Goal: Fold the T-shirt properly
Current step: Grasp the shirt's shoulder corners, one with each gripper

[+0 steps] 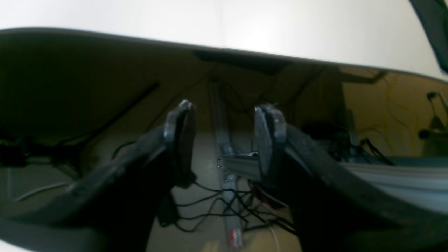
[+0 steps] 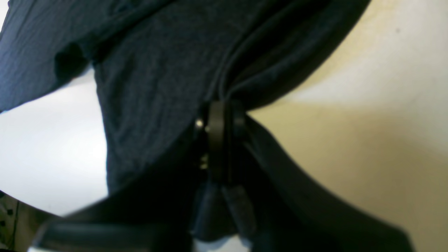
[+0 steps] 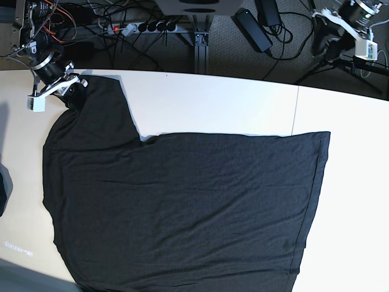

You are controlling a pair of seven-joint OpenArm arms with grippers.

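Observation:
The black T-shirt (image 3: pixel 182 207) lies spread flat on the white table (image 3: pixel 213 103), plain side up, print hidden. One sleeve reaches to the far left corner. My right gripper (image 3: pixel 74 92) is shut on that sleeve's edge; in the right wrist view the shut gripper (image 2: pixel 218 119) pinches bunched black fabric (image 2: pixel 157 70). My left gripper (image 3: pixel 321 42) is open and empty, off the table beyond its far right edge. In the left wrist view the gripper (image 1: pixel 224 136) hangs over the floor with its jaws wide apart, and a corner of the shirt (image 1: pixel 434 28) shows at top right.
The table's far edge (image 1: pixel 224 49) runs above the left gripper. Under and behind it are a power strip (image 3: pixel 137 26), a power brick (image 3: pixel 252 27), loose cables (image 1: pixel 224 206) and a metal table leg (image 3: pixel 199 42). The shirt's near hem runs off the bottom of the base view.

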